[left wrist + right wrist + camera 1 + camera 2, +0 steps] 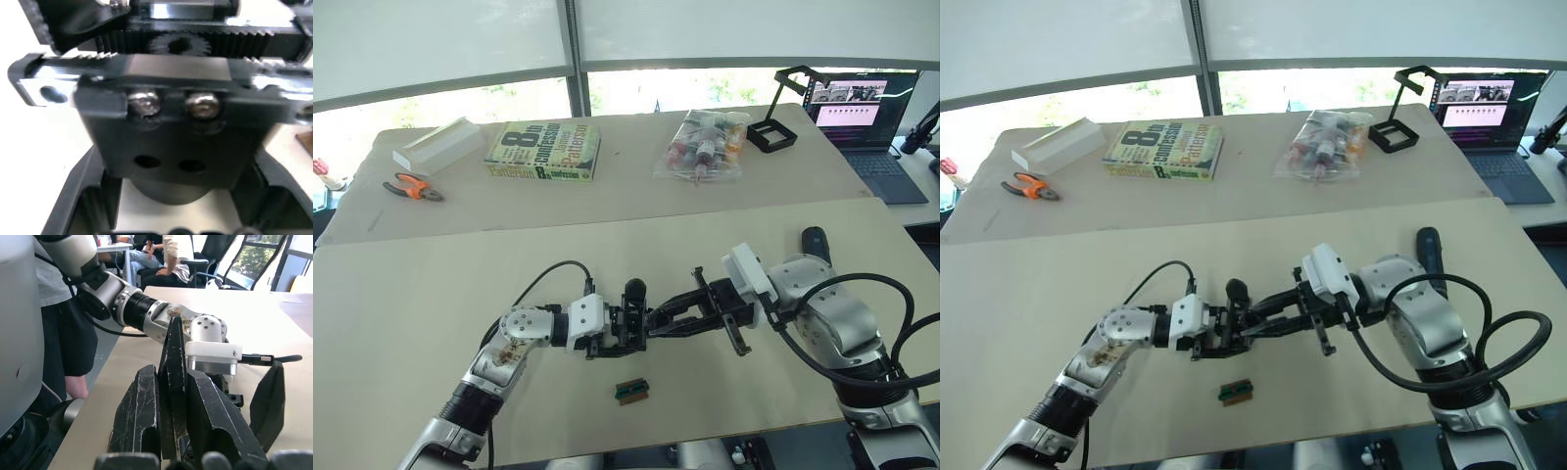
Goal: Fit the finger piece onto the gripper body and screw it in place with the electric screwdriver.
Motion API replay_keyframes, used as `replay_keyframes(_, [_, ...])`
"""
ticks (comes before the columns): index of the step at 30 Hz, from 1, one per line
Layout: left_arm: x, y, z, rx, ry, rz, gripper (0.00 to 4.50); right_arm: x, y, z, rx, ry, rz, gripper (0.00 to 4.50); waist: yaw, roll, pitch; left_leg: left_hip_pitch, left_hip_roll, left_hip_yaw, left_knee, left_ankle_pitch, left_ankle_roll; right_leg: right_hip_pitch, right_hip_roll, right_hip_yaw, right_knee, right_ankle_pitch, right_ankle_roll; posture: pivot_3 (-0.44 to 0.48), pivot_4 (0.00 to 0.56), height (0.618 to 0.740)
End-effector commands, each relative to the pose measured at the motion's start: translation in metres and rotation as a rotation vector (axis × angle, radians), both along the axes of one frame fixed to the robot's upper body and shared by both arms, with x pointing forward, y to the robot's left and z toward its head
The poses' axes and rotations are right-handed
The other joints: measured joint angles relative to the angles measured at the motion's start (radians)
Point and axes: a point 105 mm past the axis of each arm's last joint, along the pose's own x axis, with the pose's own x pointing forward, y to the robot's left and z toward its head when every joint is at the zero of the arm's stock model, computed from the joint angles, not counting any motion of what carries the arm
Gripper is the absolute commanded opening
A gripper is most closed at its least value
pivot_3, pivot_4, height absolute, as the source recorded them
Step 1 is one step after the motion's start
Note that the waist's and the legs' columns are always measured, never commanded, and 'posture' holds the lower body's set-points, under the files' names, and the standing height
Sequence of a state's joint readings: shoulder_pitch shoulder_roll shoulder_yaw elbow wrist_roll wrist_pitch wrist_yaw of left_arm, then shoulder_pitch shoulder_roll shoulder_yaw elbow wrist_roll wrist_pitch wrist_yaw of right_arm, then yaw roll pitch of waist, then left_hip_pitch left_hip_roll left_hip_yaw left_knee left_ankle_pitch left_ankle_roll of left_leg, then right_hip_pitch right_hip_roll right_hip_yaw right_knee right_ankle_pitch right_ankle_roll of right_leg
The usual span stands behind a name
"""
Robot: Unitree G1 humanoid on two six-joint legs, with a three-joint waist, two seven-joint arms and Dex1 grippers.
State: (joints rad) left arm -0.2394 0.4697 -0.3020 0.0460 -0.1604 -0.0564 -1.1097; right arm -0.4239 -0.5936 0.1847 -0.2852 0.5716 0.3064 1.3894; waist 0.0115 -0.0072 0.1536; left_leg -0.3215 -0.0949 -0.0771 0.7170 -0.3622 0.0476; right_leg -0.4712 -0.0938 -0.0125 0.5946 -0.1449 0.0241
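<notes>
Above the beige table (431,294), finger piece (172,382) tip toward left gripper (625,331).

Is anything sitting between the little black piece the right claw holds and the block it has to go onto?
Nothing visible does. The right gripper pinches the finger piece, pointing at the gripper body held by the left gripper.

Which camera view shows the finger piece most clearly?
The right wrist view: the finger piece stands upright, clamped in the right gripper. In both eye views it is a thin dark sliver between the two grippers, hard to separate from the gripper body.
</notes>
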Motion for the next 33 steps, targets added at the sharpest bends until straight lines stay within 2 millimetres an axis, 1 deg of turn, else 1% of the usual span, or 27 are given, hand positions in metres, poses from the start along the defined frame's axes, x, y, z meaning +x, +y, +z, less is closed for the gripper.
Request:
replay_keyframes(1, [-0.002,-0.004,-0.001,-0.025,0.014,0.049,2.35,-0.006,0.009,0.006,0.035,-0.024,0.028,0.35,0.001,0.0,0.0,0.0,0.0,0.0,0.0,0.0,0.0,0.0,0.0,0.0,0.0,0.0,0.0,0.0,0.15,0.74])
replay_keyframes(8, [0.005,-0.009,0.0,-0.035,0.009,0.118,2.35,-0.004,0.02,-0.003,0.034,0.007,0.018,0.35,0.01,0.001,0.0,0.0,0.0,0.0,0.002,0.0,0.0,0.002,0.0,0.0,0.0,0.0,0.0,0.0,0.15,0.74])
replay_keyframes(14, [0.007,-0.011,0.0,-0.034,0.001,0.123,2.35,0.007,0.023,-0.013,0.01,0.024,-0.031,0.35,0.013,0.001,-0.001,0.003,0.0,-0.001,0.003,0.0,0.0,0.006,0.0,0.0,0.0,0.0,0.0,0.0,0.15,0.74])
replay_keyframes(18, [0.006,-0.012,0.001,-0.033,-0.003,0.117,2.35,0.007,0.033,-0.012,-0.006,0.022,-0.036,0.35,0.012,0.001,-0.001,0.003,0.0,-0.001,0.003,0.0,0.001,0.006,0.0,0.0,0.0,0.0,0.001,0.0,0.15,0.74])
replay_keyframes(22, [0.007,-0.013,0.002,-0.031,-0.007,0.113,2.35,0.007,0.038,-0.012,-0.021,0.015,-0.038,0.35,0.014,0.001,-0.001,0.004,0.0,-0.001,0.003,0.0,0.001,0.006,0.0,-0.001,0.0,0.0,0.0,0.0,0.15,0.74])
replay_keyframes(28, [0.009,-0.013,0.005,-0.034,-0.014,0.112,2.35,0.009,0.035,-0.015,-0.068,0.021,-0.044,0.35,0.013,0.001,-0.001,0.003,-0.001,-0.001,0.003,0.0,0.001,0.006,0.0,-0.001,0.0,0.0,0.001,0.0,0.15,0.74])
replay_keyframes(33, [0.009,-0.012,0.005,-0.03,-0.018,0.112,2.35,0.011,0.03,-0.01,-0.06,0.022,-0.054,0.35,0.012,0.001,-0.001,0.003,-0.001,-0.001,0.003,0.0,0.001,0.006,0.0,-0.001,-0.001,0.0,0.001,0.0,0.15,0.74])
